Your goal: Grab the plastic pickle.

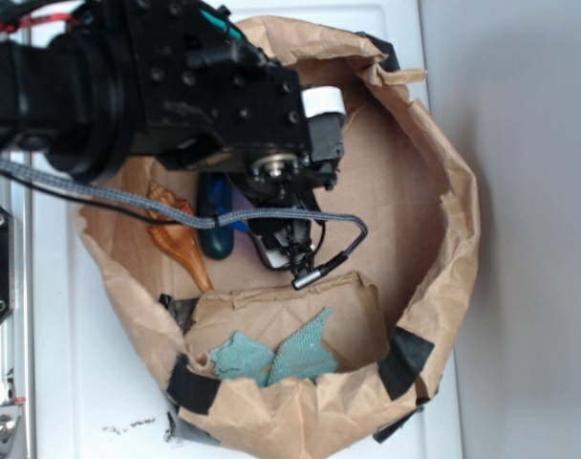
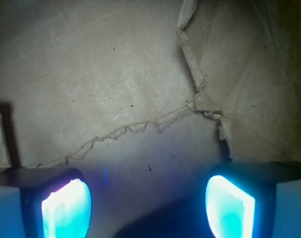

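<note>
Two pads [image 2: 66, 208] spread, pincer [image 2: 148, 210] released beside plastic pickle [image 1: 215, 215]; risk: skidding off glossy side, nudging seashell [image 1: 179, 234].

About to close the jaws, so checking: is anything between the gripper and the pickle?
Nothing visible. The gripper is open over bare paper; the pickle lies right beside it, with the shell on its far side.

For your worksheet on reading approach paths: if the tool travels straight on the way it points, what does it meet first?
Probably the brown paper just below the open tool, though depth is unclear; beside the tool lies the plastic pickle.
</note>
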`<state>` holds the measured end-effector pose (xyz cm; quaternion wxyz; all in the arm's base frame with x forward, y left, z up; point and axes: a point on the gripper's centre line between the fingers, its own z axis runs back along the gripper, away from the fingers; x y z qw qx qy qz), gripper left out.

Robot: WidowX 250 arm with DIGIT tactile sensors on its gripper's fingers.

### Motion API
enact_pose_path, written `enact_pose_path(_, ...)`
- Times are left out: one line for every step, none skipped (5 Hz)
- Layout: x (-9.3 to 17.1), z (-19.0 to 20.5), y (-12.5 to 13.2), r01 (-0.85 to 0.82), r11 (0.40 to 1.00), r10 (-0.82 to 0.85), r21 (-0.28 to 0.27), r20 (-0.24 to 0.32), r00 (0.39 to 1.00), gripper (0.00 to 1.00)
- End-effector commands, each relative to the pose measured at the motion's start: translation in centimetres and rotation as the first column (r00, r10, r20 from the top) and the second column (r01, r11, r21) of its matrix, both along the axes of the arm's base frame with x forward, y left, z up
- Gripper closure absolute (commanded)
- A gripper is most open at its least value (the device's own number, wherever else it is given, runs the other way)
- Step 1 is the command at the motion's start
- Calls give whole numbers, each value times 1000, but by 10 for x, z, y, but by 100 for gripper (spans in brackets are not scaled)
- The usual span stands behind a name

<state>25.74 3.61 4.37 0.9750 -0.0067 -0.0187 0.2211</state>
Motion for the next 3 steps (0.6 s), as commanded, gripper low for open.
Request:
enact_pose_path(-20, 44, 3, -293, 948, 288, -120, -60, 956, 0)
enact_pose_path(-26, 46, 2, -384, 912, 380, -145, -54, 923, 0)
enact_pose_path(-30, 38, 4, -443, 878, 447, -181, -25, 894, 0)
